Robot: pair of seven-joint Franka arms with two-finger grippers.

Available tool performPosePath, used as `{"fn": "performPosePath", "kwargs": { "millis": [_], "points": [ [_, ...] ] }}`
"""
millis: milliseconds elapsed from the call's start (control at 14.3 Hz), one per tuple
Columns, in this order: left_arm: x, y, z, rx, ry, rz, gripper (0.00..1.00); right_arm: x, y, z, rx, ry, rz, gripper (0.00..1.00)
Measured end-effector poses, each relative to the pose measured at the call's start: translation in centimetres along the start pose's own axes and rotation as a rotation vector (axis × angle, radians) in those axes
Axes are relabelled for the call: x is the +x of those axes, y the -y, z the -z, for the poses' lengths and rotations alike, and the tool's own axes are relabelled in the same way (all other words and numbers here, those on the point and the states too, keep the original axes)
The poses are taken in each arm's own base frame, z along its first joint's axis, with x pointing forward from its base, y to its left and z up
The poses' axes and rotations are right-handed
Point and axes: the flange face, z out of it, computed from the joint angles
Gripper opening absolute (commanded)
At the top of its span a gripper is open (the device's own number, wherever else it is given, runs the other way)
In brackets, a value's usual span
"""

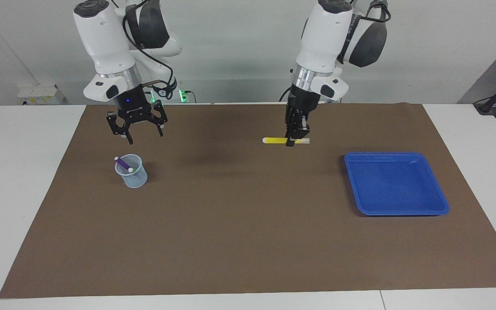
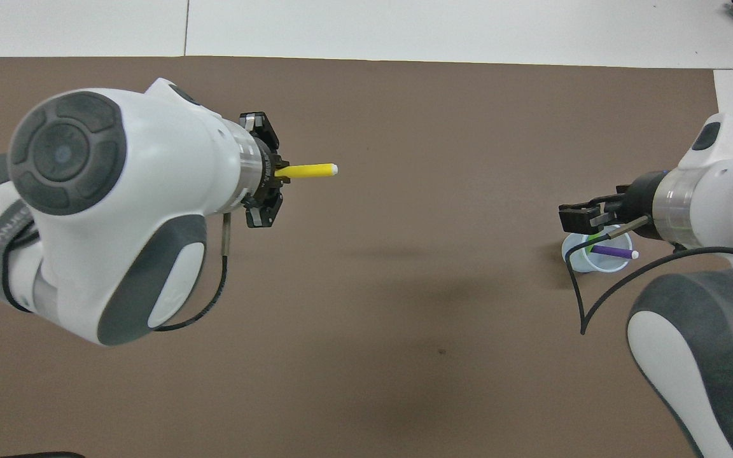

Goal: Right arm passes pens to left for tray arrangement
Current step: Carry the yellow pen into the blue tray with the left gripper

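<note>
My left gripper (image 1: 291,143) is shut on the yellow pen (image 1: 276,140), which it holds level above the brown mat, between the mat's middle and the blue tray (image 1: 439,202). In the overhead view the yellow pen (image 2: 308,170) sticks out past the left arm's wrist, and the arm hides the tray. My right gripper (image 1: 141,136) hangs open and empty above the small pale-blue cup (image 1: 136,180). The purple pen (image 1: 123,164) leans in that cup. The overhead view shows the purple pen (image 2: 611,252) and a green pen (image 2: 594,239) together in the cup (image 2: 579,262).
A brown mat (image 1: 248,241) covers most of the white table (image 1: 20,172). The cup stands toward the right arm's end and the tray toward the left arm's end. A cable loops off each wrist.
</note>
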Motion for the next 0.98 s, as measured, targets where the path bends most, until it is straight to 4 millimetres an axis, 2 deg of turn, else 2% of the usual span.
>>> {"fn": "performPosePath", "kwargs": {
  "millis": [210, 491, 772, 982],
  "points": [
    [6.5, -1.8, 0.0, 0.032, -0.011, -0.098, 0.0, -0.4, -1.5, -2.1, -0.012, -0.002, 0.03, 0.92],
    [14.9, -2.7, 0.4, 0.08, -0.012, -0.273, 0.0, -0.1, -2.7, -4.2, -0.042, 0.001, 0.055, 0.92],
    [23.3, -1.7, 0.4, 0.137, -0.01, -0.503, 0.0, 0.0, -4.2, -7.3, -0.052, -0.006, 0.065, 0.91],
    [27.8, -0.5, 0.5, 0.181, 0.008, -0.668, 0.0, 0.2, -4.5, -9.4, -0.061, -0.005, 0.073, 0.9]
  ]
}}
